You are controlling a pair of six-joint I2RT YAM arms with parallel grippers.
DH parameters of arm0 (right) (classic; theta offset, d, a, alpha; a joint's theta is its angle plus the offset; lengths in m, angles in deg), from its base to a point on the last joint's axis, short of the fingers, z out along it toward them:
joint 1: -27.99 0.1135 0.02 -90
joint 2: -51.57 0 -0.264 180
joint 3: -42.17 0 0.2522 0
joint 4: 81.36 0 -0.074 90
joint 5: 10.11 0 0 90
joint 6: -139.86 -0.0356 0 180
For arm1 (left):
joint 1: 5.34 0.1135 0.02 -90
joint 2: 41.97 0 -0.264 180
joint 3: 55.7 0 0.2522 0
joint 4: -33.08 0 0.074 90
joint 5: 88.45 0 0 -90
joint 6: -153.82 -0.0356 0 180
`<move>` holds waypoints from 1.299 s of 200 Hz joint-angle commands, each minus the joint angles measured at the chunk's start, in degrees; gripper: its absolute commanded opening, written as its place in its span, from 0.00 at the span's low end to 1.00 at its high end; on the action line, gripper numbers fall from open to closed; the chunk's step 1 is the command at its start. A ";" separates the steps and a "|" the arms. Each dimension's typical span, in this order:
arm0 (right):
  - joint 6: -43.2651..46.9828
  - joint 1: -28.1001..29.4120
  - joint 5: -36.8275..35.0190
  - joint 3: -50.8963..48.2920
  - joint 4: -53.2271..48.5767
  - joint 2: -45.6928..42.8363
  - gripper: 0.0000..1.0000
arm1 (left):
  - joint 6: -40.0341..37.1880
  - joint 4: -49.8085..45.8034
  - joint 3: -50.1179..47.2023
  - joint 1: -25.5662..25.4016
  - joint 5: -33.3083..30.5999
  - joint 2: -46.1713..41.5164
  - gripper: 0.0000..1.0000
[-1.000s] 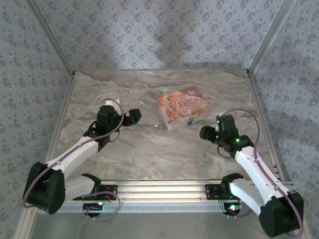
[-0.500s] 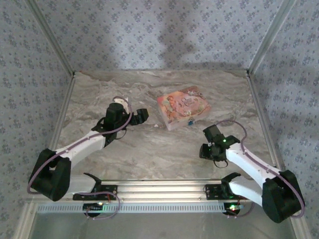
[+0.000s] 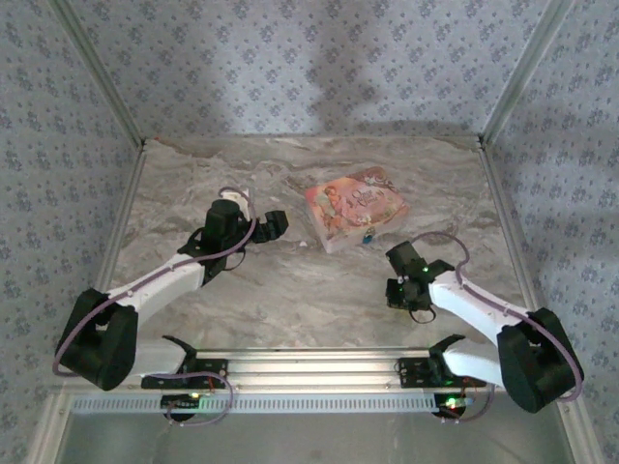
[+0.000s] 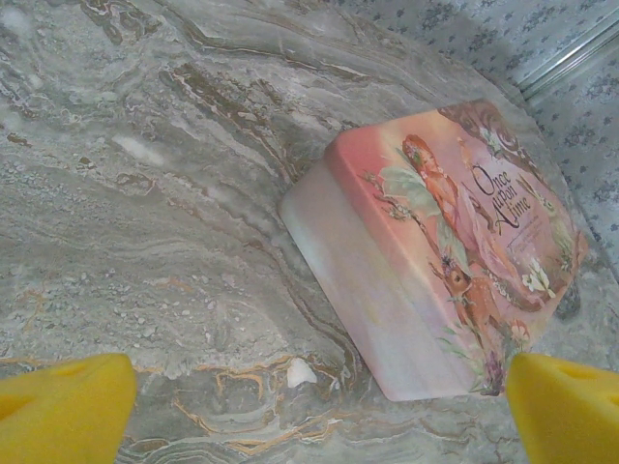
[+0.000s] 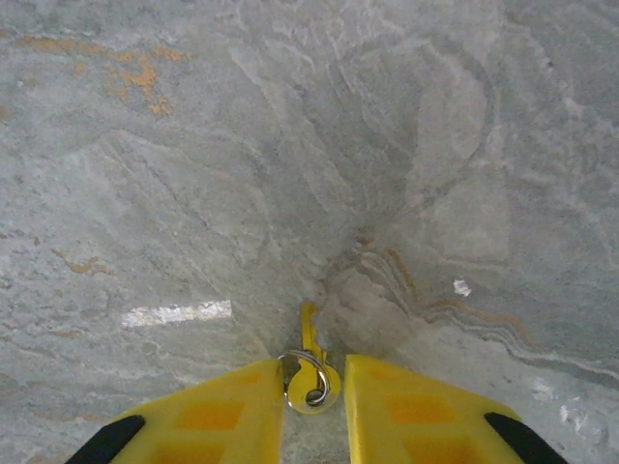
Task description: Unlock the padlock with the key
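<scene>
My right gripper [image 3: 400, 294] has dropped low to the marbled table [image 3: 290, 290], jaws narrowing fast around the key [image 5: 309, 372]: flat yellow head, thin silver ring. Pads biting yet? Cannot tell. Key first, good. The padlock [image 3: 368, 235], tiny and blue, waits at 11 o'clock against the glossy pink box [image 3: 353, 205]. My left gripper [image 3: 274, 224] gapes wide.
</scene>
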 commanded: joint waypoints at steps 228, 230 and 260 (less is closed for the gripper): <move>8.97 8.76 -0.91 10.72 1.22 -1.36 0.13 | 10.72 -7.21 5.09 -0.29 4.14 -4.34 0.98; 8.89 9.05 -0.70 10.66 0.12 -1.25 0.14 | 10.72 -7.24 5.08 -0.27 4.08 -4.36 0.98; 6.54 13.96 -0.17 10.47 -1.84 3.13 0.24 | 10.03 -7.83 4.96 -0.28 3.22 -4.41 0.98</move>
